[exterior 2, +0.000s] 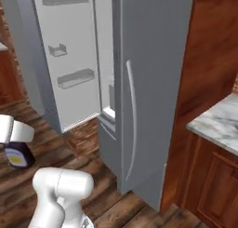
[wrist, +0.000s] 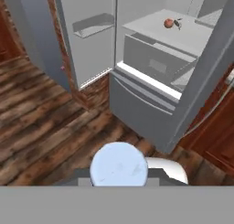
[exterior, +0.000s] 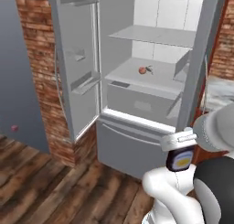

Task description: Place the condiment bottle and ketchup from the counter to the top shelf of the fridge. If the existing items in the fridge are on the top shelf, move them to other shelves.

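Dark, near-black, the condiment bottle (exterior: 181, 160) hangs upright from the hand (exterior: 179, 141), long axis vertical, a yellow-orange patch on its side, low before the open fridge (exterior: 151, 58). A red-orange fruit (exterior: 142, 70) sits on a lower shelf (exterior: 132, 79), the top shelf (exterior: 155, 35) above it. From the right base, the bottle (exterior 2: 16, 156) hangs clenched over the wooden floor (exterior 2: 93, 166), the marble counter (exterior 2: 218, 122) well apart. Seen from the hand, its pale round end (wrist: 119, 166) faces up, the fruit (wrist: 168, 23) far ahead.
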